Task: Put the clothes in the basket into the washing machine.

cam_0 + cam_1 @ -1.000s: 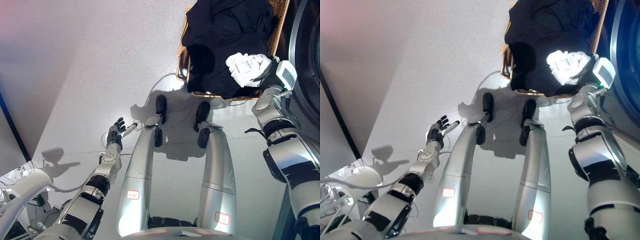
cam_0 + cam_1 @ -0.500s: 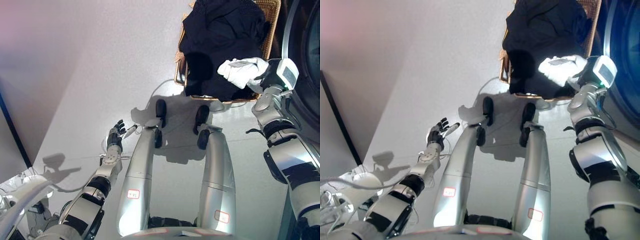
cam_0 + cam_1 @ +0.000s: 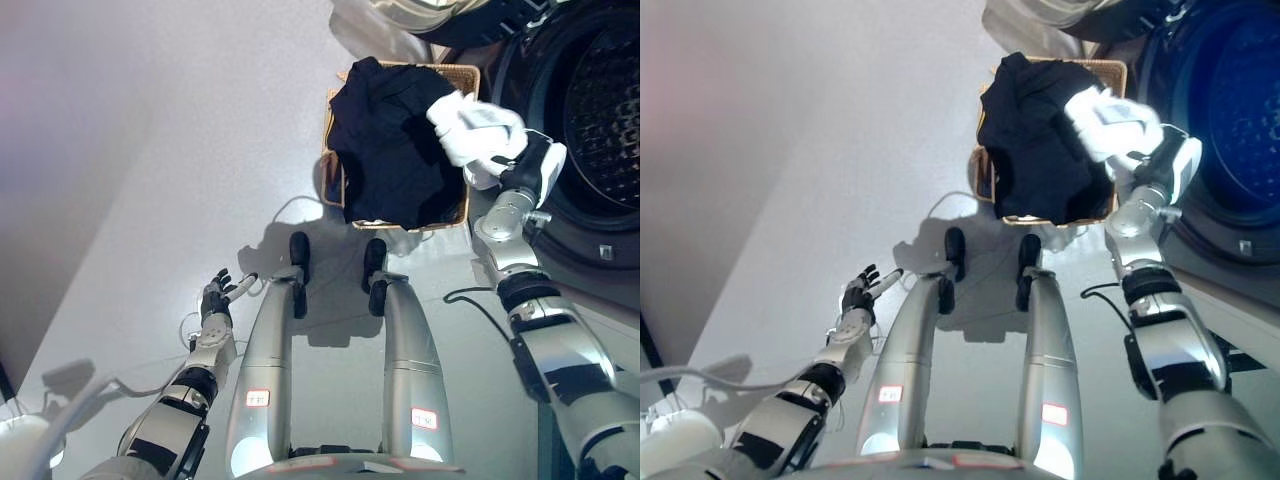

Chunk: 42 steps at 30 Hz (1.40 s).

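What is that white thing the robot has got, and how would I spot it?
Find the round washing machine at the right. Just left of it a woven basket sits on the floor, heaped with dark clothes. The white cloth is bunched in the right hand over the basket's right side, the only bright piece there.

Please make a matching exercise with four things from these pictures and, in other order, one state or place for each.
Things:
1. dark clothes
2. right hand
3. left hand
4. washing machine

States:
A. fingers spread, holding nothing, over the floor
B. door open, drum showing
C. heaped in the wicker basket
D. at the basket's right edge, white-covered

Pairs: 1-C, 2-D, 3-A, 4-B
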{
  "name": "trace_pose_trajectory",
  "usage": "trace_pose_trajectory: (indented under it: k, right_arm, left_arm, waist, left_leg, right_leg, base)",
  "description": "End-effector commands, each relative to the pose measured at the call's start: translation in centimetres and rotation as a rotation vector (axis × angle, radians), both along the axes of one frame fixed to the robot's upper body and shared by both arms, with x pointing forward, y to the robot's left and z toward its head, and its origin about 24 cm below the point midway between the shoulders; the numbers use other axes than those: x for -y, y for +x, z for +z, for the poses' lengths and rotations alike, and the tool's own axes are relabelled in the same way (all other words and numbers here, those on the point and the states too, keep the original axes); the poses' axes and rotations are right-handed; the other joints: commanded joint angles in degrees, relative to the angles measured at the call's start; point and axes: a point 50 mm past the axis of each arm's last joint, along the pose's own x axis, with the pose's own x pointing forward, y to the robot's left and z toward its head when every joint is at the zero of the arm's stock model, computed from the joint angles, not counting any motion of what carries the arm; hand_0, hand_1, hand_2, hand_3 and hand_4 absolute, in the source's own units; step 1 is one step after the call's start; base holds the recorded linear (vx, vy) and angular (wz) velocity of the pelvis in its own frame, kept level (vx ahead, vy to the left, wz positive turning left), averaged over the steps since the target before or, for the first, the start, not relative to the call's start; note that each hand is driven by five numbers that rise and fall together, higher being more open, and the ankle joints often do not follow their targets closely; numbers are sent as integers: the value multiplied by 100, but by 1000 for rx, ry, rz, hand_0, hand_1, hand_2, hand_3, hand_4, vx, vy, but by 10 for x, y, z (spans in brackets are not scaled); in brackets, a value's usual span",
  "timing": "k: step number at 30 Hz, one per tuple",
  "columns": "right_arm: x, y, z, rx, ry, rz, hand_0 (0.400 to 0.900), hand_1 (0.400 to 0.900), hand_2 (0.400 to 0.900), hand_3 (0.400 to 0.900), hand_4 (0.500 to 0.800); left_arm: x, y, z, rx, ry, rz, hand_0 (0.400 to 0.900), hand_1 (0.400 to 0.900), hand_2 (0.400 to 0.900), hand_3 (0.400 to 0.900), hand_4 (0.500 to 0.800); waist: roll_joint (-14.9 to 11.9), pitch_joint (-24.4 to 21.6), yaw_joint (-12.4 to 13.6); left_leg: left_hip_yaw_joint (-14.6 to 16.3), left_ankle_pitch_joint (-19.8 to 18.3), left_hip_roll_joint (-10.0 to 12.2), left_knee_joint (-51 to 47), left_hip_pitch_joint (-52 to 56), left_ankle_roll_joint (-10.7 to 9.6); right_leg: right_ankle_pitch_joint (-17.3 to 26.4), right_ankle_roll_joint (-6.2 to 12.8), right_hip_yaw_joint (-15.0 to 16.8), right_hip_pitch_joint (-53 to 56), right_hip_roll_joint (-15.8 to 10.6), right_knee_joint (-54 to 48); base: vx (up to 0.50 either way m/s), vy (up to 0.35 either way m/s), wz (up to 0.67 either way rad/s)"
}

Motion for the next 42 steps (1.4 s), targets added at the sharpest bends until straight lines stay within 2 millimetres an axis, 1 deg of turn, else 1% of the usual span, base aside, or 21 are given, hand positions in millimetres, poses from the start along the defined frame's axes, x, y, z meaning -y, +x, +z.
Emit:
trace_pose_trajectory:
  k: [1, 4, 5, 6, 10, 11, 13, 15, 16, 18, 22, 25, 26, 27, 28, 31, 34, 37, 42]
  right_arm:
    - [28, -18, 16, 316, 312, -120, 400, 400, 400, 400, 500]
    - [42, -19, 14, 407, 523, -192, 400, 400, 400, 400, 500]
    - [50, -20, 15, 452, 619, -226, 400, 400, 400, 400, 500]
    - [54, -19, 15, 443, 645, -243, 400, 400, 400, 400, 500]
    - [75, -16, 32, 530, 814, -282, 400, 400, 400, 400, 500]
    - [77, -14, 38, 570, 880, -280, 400, 400, 400, 400, 500]
    - [91, -17, 48, 583, 918, -307, 400, 400, 400, 400, 500]
    - [99, -18, 60, 613, 963, -305, 400, 400, 400, 400, 500]
    - [101, -18, 63, 608, 964, -306, 400, 400, 400, 400, 500]
    - [104, -18, 75, 635, 969, -292, 400, 400, 400, 400, 500]
    - [110, -21, 94, 671, 928, -286, 400, 400, 400, 400, 500]
    - [113, -23, 104, 677, 903, -299, 400, 400, 400, 400, 500]
    - [113, -23, 106, 667, 882, -302, 541, 541, 541, 541, 585]
    - [113, -24, 109, 662, 864, -309, 649, 649, 649, 649, 649]
    - [114, -26, 111, 663, 847, -327, 900, 900, 900, 900, 800]
    - [113, -26, 115, 656, 817, -341, 900, 900, 900, 900, 800]
    - [113, -28, 126, 678, 778, -336, 900, 900, 900, 900, 800]
    - [114, -28, 128, 695, 777, -329, 900, 900, 900, 900, 800]
    - [108, -25, 132, 724, 780, -297, 900, 900, 900, 900, 800]
  left_arm:
    - [-21, -38, -27, -143, -3, 144, 900, 900, 900, 900, 800]
    - [-24, -40, -29, -161, -7, 150, 900, 900, 900, 900, 800]
    - [-24, -42, -30, -171, -10, 148, 900, 900, 900, 900, 800]
    - [-24, -42, -30, -173, -14, 148, 900, 900, 900, 900, 800]
    - [-25, -46, -33, -189, -16, 129, 900, 900, 900, 900, 800]
    - [-25, -48, -34, -197, -19, 124, 900, 900, 900, 900, 800]
    - [-24, -50, -36, -208, -16, 105, 900, 900, 900, 900, 800]
    - [-23, -50, -36, -217, -12, 84, 900, 900, 900, 900, 800]
    - [-21, -50, -37, -218, -16, 77, 900, 900, 900, 900, 800]
    - [-17, -50, -38, -212, -27, 67, 900, 900, 900, 900, 800]
    - [-10, -54, -41, -217, -45, 46, 900, 900, 900, 900, 800]
    - [-6, -55, -42, -224, -49, 35, 900, 900, 900, 900, 800]
    - [-4, -55, -43, -225, -51, 31, 900, 900, 900, 900, 800]
    - [-3, -55, -43, -225, -52, 29, 900, 900, 900, 900, 800]
    - [-2, -55, -43, -221, -53, 32, 900, 900, 900, 900, 800]
    - [0, -54, -42, -213, -57, 27, 900, 900, 900, 900, 800]
    - [3, -54, -42, -206, -61, 23, 900, 900, 900, 900, 800]
    - [3, -54, -42, -206, -58, 24, 900, 900, 900, 900, 800]
    - [3, -54, -43, -210, -58, 39, 900, 900, 900, 900, 800]
  waist:
    - [-17, 8, -105]
    - [21, -24, -88]
    - [51, -15, -69]
    - [69, -43, -44]
    - [178, -98, 61]
    - [217, -115, 97]
    - [276, -145, 162]
    - [363, -182, 221]
    - [388, -193, 248]
    - [464, -218, 288]
    - [588, -294, 342]
    - [651, -333, 366]
    - [671, -337, 373]
    - [685, -347, 373]
    - [702, -349, 370]
    - [737, -355, 367]
    - [767, -368, 367]
    - [768, -388, 362]
    - [737, -430, 344]
  left_leg:
    - [130, -532, -64, -394, 533, -149]
    - [134, -551, -63, -410, 619, -152]
    - [126, -580, -67, -425, 695, -159]
    - [127, -560, -79, -426, 686, -157]
    - [162, -557, -100, -457, 748, -161]
    - [169, -556, -106, -460, 759, -162]
    - [201, -550, -111, -471, 768, -167]
    - [232, -540, -125, -476, 760, -158]
    - [245, -533, -126, -471, 750, -154]
    - [278, -514, -134, -458, 716, -148]
    - [360, -484, -153, -470, 626, -140]
    - [399, -478, -166, -435, 545, -135]
    - [413, -479, -172, -418, 516, -132]
    - [425, -480, -174, -400, 495, -130]
    - [441, -481, -177, -394, 471, -129]
    - [459, -475, -191, -386, 427, -127]
    - [460, -450, -198, -434, 401, -131]
    - [444, -440, -206, -437, 389, -135]
    - [433, -431, -204, -412, 355, -153]
  right_leg:
    - [15, 390, 345, 236, 245, -415]
    - [-2, 381, 345, 330, 245, -451]
    - [-27, 380, 346, 411, 255, -467]
    - [-11, 376, 356, 402, 249, -478]
    - [-30, 374, 366, 449, 229, -481]
    - [-34, 374, 382, 447, 228, -474]
    - [-35, 379, 388, 438, 210, -471]
    - [-39, 379, 410, 404, 194, -448]
    - [-38, 381, 422, 381, 184, -432]
    - [-36, 381, 443, 311, 160, -372]
    - [-61, 383, 505, 140, 111, -245]
    - [-86, 375, 538, 17, 80, -133]
    - [-94, 373, 544, -28, 71, -93]
    - [-99, 370, 555, -67, 63, -59]
    - [-103, 369, 561, -97, 56, -34]
    - [-104, 371, 577, -157, 47, 7]
    - [-109, 374, 586, -206, 27, 19]
    - [-116, 370, 591, -231, 32, 54]
    - [-106, 366, 597, -238, 36, 62]
  base:
    - [0, 0, 0]
    - [14, -1, 0]
    - [30, -3, 1]
    - [33, -6, 1]
    - [0, 0, 0]
    - [0, 0, 0]
    - [29, -36, 2]
    - [0, 0, 0]
    - [0, 0, 0]
    - [17, -10, 0]
    - [41, -22, 1]
    - [30, -20, 1]
    - [60, -43, 1]
    - [47, -39, 1]
    - [42, -37, 0]
    - [13, -12, 0]
    - [8, -10, 1]
    - [11, -21, 2]
    - [0, 0, 0]
